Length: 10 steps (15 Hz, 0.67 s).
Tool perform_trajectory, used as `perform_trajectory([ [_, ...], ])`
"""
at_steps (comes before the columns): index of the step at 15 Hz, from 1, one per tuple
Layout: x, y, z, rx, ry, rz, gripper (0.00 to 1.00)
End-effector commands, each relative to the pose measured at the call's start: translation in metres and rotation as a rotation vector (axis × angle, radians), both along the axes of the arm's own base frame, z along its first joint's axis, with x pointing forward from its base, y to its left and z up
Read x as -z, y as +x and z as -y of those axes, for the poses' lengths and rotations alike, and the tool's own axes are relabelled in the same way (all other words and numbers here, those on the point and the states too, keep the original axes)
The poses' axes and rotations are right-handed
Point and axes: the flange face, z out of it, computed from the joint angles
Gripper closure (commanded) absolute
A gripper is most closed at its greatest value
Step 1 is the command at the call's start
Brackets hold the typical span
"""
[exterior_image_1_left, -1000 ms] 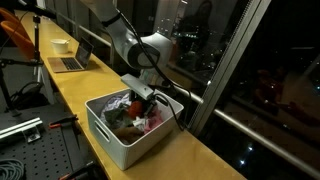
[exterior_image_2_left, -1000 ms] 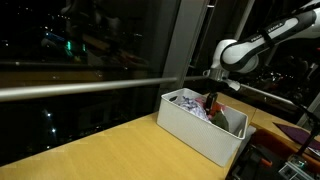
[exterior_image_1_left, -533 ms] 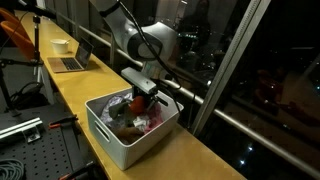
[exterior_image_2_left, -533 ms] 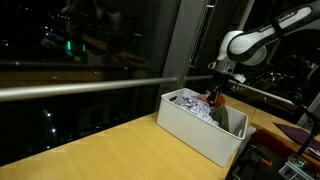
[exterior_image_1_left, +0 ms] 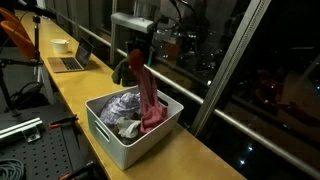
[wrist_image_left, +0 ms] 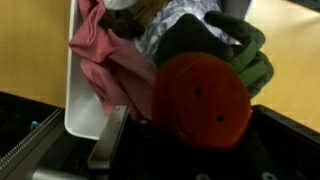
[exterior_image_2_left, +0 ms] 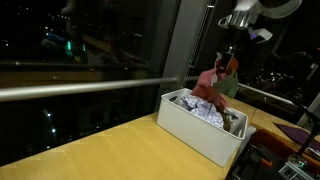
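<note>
My gripper [exterior_image_1_left: 135, 52] [exterior_image_2_left: 231, 57] hangs well above the white bin [exterior_image_1_left: 103, 131] [exterior_image_2_left: 192, 130] and is shut on a plush toy. In the wrist view the toy's round red smiling face [wrist_image_left: 200, 95] fills the space between the jaws of the gripper [wrist_image_left: 200, 140], with its green body [wrist_image_left: 228, 45] behind it. A pink cloth [exterior_image_1_left: 148, 100] [exterior_image_2_left: 209, 85] [wrist_image_left: 105, 60] dangles from the held bundle down into the bin. A grey patterned cloth [exterior_image_1_left: 120, 103] and other items stay in the bin. The fingertips are hidden by the toy.
The bin stands on a long wooden counter [exterior_image_1_left: 70, 95] along a dark window with a railing [exterior_image_2_left: 80, 88]. A laptop [exterior_image_1_left: 70, 62] and a white cup [exterior_image_1_left: 60, 45] sit farther along the counter. A perforated metal board [exterior_image_1_left: 25, 150] lies below the counter's edge.
The gripper has shut inside the bin and risen, lifting the plush toy with the pink cloth trailing from it.
</note>
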Motion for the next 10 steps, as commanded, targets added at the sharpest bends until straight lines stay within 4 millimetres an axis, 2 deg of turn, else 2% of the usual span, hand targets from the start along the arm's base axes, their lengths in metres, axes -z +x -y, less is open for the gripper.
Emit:
perform_trajectory([
  [1, -0.070, -0.010, -0.067, -0.131, -0.066, 0.022, 1.00],
  [5, -0.144, -0.026, -0.152, -0.268, -0.152, 0.072, 1.00],
  [8, -0.199, -0.044, -0.206, -0.352, -0.219, 0.129, 1.00],
  [10, -0.226, -0.057, -0.237, -0.397, -0.245, 0.160, 1.00],
])
